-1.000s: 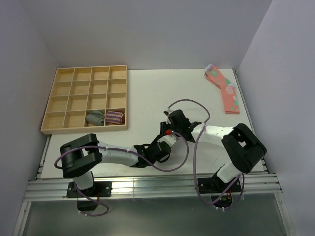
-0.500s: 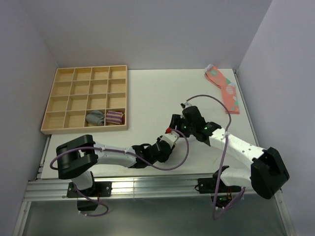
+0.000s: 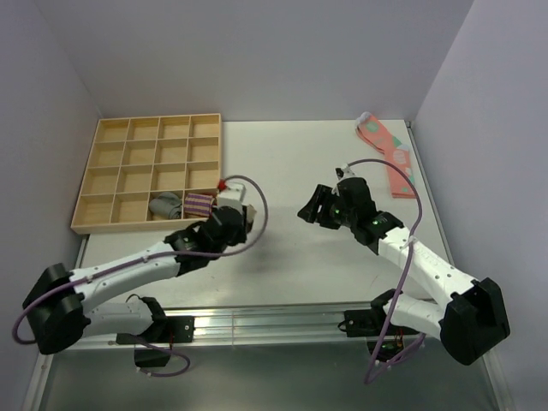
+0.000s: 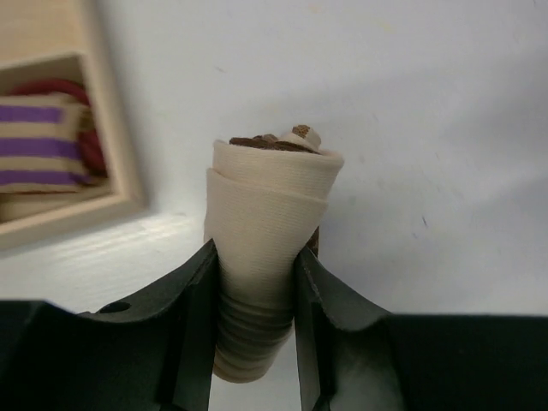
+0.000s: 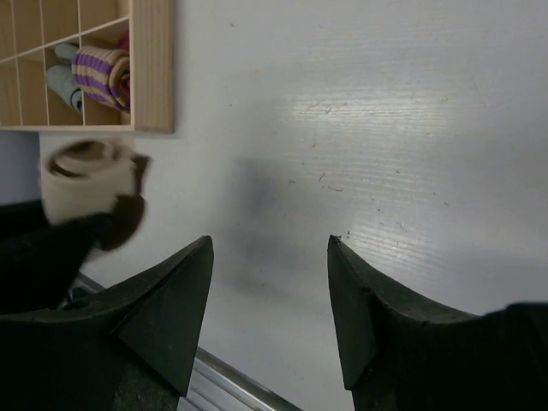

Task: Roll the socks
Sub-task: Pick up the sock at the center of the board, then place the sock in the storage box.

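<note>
Far on the left sits a wooden compartment tray (image 3: 145, 225). In its near row a grey rolled pair of socks (image 3: 166, 205) fills the third compartment from the left, and a purple-striped rolled pair (image 3: 199, 205) lies in the rightmost one. Just off the tray's near right corner is the left gripper (image 3: 233, 217). Its fingers (image 4: 193, 291) are partly closed and press on both sides of the beige socks (image 4: 265, 231). The socks are wound into a tight roll, with the dark brown ends showing at the tip that points away from the wrist. The roll hangs well above the white table (image 3: 282, 163).

Well apart to the right, over the middle of the table, is the right gripper (image 3: 315, 210). Its two dark fingers (image 5: 171, 291) are spread wide, with only bare tabletop between them. It points towards the left arm, and in its own camera the roll shows blurred at the left edge. In the far right corner a pair of pink socks with green spots (image 3: 390, 158) lies flat against the wall.
</note>
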Controlling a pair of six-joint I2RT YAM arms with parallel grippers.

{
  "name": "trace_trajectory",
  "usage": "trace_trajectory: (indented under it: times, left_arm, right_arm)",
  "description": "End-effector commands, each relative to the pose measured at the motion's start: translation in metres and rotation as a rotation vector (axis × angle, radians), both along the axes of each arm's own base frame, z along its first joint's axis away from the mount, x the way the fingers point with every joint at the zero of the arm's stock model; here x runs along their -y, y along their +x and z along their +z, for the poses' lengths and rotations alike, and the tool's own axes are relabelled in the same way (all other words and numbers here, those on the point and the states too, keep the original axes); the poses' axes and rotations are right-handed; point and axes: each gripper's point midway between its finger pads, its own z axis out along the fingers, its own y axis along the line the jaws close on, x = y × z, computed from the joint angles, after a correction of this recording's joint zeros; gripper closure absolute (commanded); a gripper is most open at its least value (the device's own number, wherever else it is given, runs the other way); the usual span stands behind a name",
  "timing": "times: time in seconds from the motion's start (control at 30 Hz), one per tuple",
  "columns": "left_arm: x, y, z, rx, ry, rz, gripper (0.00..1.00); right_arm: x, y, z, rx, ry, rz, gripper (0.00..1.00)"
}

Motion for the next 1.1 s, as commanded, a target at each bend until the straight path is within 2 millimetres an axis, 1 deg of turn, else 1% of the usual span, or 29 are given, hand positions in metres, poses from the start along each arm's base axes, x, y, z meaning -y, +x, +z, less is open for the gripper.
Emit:
trace_trajectory:
  times: [0.0,0.03,0.07,0.1,0.17,0.2,0.23,0.27,0.3,0.33,0.37,0.4,0.47,0.5,0.57,0.6,0.7,0.77,0.83,0.87,0.9,0.97,1.0,1.07]
  left_arm:
    - [-0.053,0.027,0.045,0.071,-0.015,0.242,1.0]
    - [-0.077,0.039,0.049,0.075,-0.005,0.336,1.0]
    - [-0.102,0.045,0.057,0.086,0.03,0.435,1.0]
    - [-0.128,0.054,0.058,0.073,0.018,0.559,1.0]
    - [-0.165,0.059,0.067,0.067,0.055,0.716,1.0]
    - [-0.191,0.066,0.066,0.06,0.066,0.824,1.0]
    - [-0.204,0.068,0.068,0.058,0.087,0.881,1.0]
    - [-0.224,0.067,0.078,0.063,0.139,0.956,1.0]
    - [-0.245,0.07,0.072,0.041,0.186,1.035,1.0]
    - [-0.255,0.072,0.072,0.03,0.216,1.07,1.0]
    - [-0.265,0.076,0.078,0.032,0.23,1.111,1.0]
    - [-0.285,0.077,0.068,-0.013,0.281,1.162,1.0]
    - [-0.303,0.08,0.063,-0.042,0.311,1.222,1.0]
    - [-0.315,0.083,0.055,-0.066,0.353,1.246,1.0]
    - [-0.329,0.084,0.05,-0.086,0.395,1.286,1.0]
    - [-0.34,0.085,0.039,-0.125,0.42,1.312,1.0]
    - [-0.357,0.092,0.03,-0.165,0.444,1.329,1.0]
    - [-0.361,0.099,0.027,-0.176,0.431,1.33,1.0]
    - [-0.368,0.105,0.011,-0.225,0.46,1.333,1.0]
    - [-0.367,0.108,0.012,-0.22,0.447,1.33,1.0]
    - [-0.369,0.111,0.001,-0.25,0.463,1.321,1.0]
    - [-0.368,0.117,-0.008,-0.266,0.452,1.313,1.0]
    - [-0.37,0.119,-0.019,-0.295,0.468,1.31,1.0]
    - [-0.37,0.124,-0.033,-0.319,0.487,1.301,1.0]
  right_arm:
    - [-0.007,0.007,0.009,0.046,0.028,0.036,0.37]
    - [-0.008,0.006,0.006,0.044,0.023,0.045,0.37]
    - [-0.01,0.007,0.006,0.047,0.028,0.053,0.37]
    - [-0.011,0.007,0.005,0.047,0.026,0.06,0.37]
    - [-0.014,0.007,0.003,0.048,0.028,0.083,0.37]
    - [-0.015,0.009,0.0,0.045,0.024,0.086,0.37]
    - [-0.015,0.01,-0.001,0.049,0.015,0.095,0.37]
    - [-0.016,0.012,-0.006,0.041,0.008,0.101,0.37]
    - [-0.018,0.012,-0.007,0.04,0.006,0.111,0.37]
    - [-0.019,0.013,-0.01,0.039,0.0,0.123,0.37]
    - [-0.021,0.014,-0.01,0.044,0.003,0.134,0.37]
    - [-0.023,0.012,-0.015,0.031,0.005,0.148,0.37]
    - [-0.025,0.012,-0.019,0.025,0.007,0.162,0.37]
    - [-0.028,0.012,-0.021,0.018,0.017,0.178,0.37]
    - [-0.033,0.011,-0.022,0.013,0.04,0.197,0.37]
    - [-0.035,0.009,-0.023,0.008,0.048,0.206,0.37]
    - [-0.036,0.007,-0.025,-0.001,0.051,0.22,0.37]
    - [-0.036,0.006,-0.027,-0.005,0.044,0.229,0.37]
    - [-0.036,0.005,-0.027,-0.007,0.045,0.232,0.37]
    - [-0.036,0.005,-0.027,-0.006,0.045,0.233,0.37]
    - [-0.037,0.005,-0.027,-0.008,0.047,0.235,0.37]
    - [-0.037,0.005,-0.029,-0.014,0.047,0.239,0.37]
    - [-0.037,0.004,-0.029,-0.014,0.045,0.242,0.37]
    - [-0.037,0.004,-0.03,-0.015,0.043,0.244,0.37]
